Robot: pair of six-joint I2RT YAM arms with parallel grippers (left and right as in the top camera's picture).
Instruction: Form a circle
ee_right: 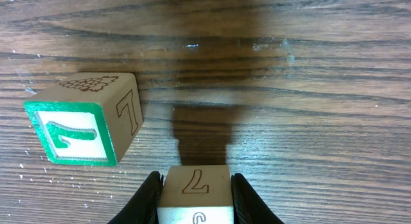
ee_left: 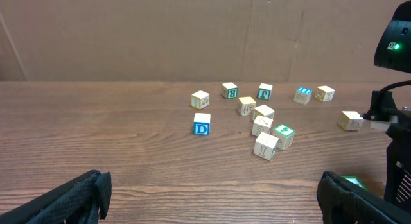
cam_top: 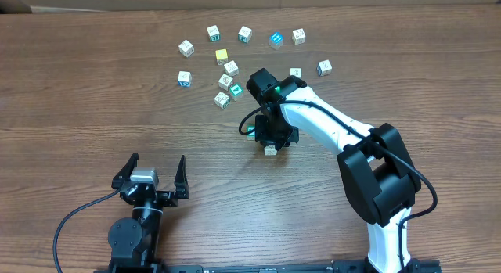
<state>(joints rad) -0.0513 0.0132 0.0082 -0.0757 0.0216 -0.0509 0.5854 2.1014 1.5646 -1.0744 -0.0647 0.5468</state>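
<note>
I see the wooden surface (cam_top: 78, 85) filling the overhead view. The white right arm (cam_top: 329, 124) reaches in from the near right corner toward the middle. Near the front edge, the left end effector (cam_top: 157, 159) sits with its fingers spread wide apart, nothing between them. The right end effector (ee_right: 196, 201) points down at mid-surface, clamped on a pale cube (ee_right: 194, 195). A cluster (cam_top: 226, 81) lies just beyond and left of that arm's wrist: three whitish cubes and one green-topped, bunched close. Loose cubes (cam_top: 185, 48) are scattered around it farther back. A green-bordered cube (ee_right: 77, 121) rests on the wood near the clamped one, apart from it.
</note>
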